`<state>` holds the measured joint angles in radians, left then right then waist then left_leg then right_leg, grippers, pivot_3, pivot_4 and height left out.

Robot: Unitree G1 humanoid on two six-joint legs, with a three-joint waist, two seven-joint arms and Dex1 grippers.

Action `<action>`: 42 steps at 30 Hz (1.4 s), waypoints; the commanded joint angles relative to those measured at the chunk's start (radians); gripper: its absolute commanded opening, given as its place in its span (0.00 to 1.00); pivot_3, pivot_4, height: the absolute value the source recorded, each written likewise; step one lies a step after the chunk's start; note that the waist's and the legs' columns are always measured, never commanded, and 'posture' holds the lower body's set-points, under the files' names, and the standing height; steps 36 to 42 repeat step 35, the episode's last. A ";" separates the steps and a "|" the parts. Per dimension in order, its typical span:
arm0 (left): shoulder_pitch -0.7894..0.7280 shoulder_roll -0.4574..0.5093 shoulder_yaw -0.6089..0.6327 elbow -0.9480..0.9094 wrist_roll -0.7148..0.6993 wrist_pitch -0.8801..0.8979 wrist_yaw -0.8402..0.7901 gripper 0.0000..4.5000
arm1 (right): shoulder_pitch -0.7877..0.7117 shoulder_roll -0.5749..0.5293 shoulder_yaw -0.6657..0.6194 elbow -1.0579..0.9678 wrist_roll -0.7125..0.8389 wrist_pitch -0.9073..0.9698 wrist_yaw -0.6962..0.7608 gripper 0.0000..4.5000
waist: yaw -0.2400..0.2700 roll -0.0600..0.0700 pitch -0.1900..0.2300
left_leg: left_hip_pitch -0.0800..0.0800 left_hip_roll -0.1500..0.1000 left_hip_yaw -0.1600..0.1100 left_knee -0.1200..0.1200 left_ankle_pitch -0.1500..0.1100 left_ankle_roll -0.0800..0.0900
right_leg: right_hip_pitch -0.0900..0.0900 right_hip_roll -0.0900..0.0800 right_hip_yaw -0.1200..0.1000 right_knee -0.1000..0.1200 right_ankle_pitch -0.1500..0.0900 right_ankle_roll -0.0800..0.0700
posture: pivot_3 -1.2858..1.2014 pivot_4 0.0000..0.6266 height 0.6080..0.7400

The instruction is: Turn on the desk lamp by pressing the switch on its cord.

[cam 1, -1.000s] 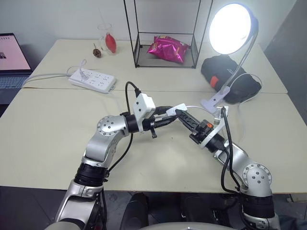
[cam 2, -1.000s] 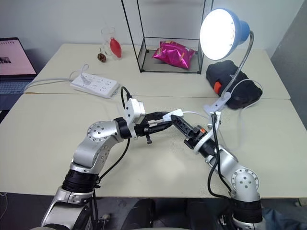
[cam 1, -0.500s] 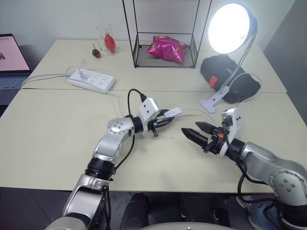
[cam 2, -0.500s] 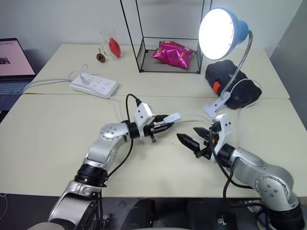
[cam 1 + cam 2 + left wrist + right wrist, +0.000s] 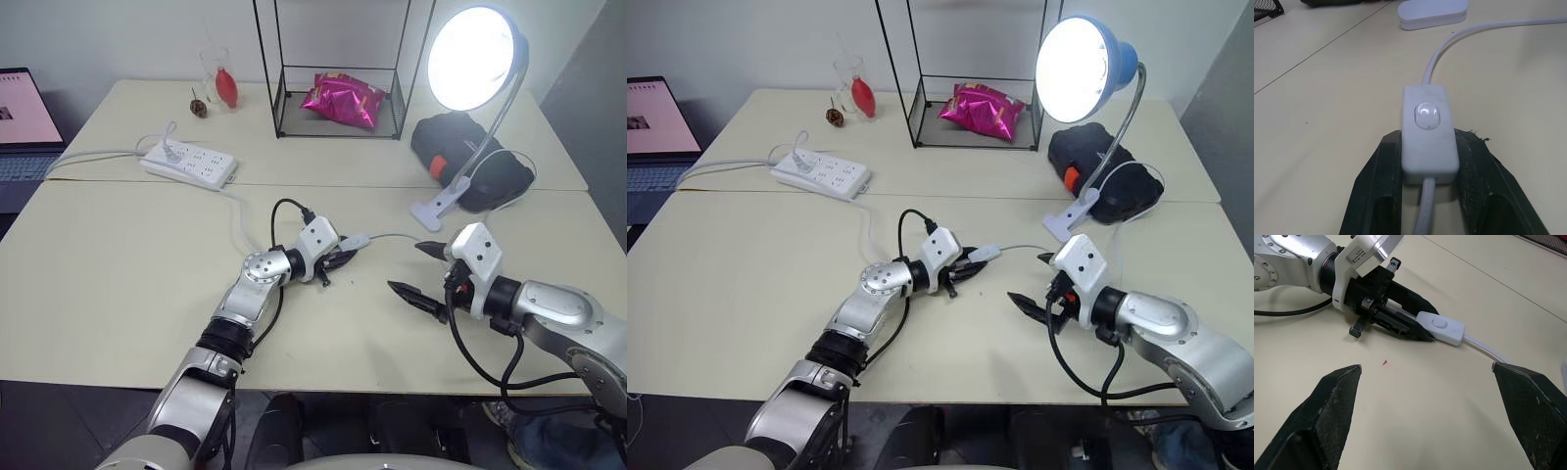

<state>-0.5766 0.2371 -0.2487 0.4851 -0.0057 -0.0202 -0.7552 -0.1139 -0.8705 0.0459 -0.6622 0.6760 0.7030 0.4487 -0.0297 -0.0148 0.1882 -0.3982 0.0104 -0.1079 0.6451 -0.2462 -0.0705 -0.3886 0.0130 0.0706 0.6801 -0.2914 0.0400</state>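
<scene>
The switch (image 5: 1428,132) lies low over the pale worktop (image 5: 118,255), near its middle, clamped by its sides between the two black fingers of the left pincer (image 5: 343,258); its rounded button faces up; the end nearest the wrist is hidden between the fingers. The cord (image 5: 394,236) leaves the free end of the switch and runs toward the white clip base of the desk lamp (image 5: 474,59); the part behind the switch is mostly covered by the pincer. The lamp is lit, and the glare washes out the bulb and the inside of the shade. The right pincer (image 5: 421,269) hovers just beside the switch, apart from it, its fingers spread wide and holding nothing. Farther back stand a white power strip (image 5: 188,164), a black wire frame (image 5: 338,69) around a pink foil bag (image 5: 342,99), and a black pouch (image 5: 472,162) partly hidden by the lamp's gooseneck; a laptop (image 5: 26,127) is cut off at the edge.
</scene>
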 commanded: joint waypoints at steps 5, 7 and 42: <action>-0.013 -0.005 0.010 0.012 -0.002 -0.006 -0.017 0.63 | 0.013 -0.026 -0.091 -0.012 0.010 -0.014 0.133 1.00 | 0.000 0.000 0.000 | 0.000 0.000 0.000 0.000 0.000 0.000 | 0.000 0.000 0.000 0.000 0.000 0.000 | 0.52 0.24 1.00; -0.010 -0.002 0.016 0.003 -0.004 -0.003 -0.020 0.72 | 0.009 -0.030 -0.096 -0.006 0.003 -0.013 0.153 1.00 | 0.000 0.000 0.000 | 0.000 0.000 0.000 0.000 0.000 0.000 | 0.000 0.000 0.000 0.000 0.000 0.000 | 0.52 0.24 1.00; 0.576 0.494 0.625 -0.950 -0.307 0.545 -0.005 1.00 | -0.097 -0.041 -0.179 0.418 -0.199 -0.334 0.486 1.00 | 0.003 -0.001 0.001 | 0.001 0.002 0.001 0.000 0.000 0.000 | 0.001 -0.002 0.000 0.000 0.000 -0.001 | 0.52 0.24 1.00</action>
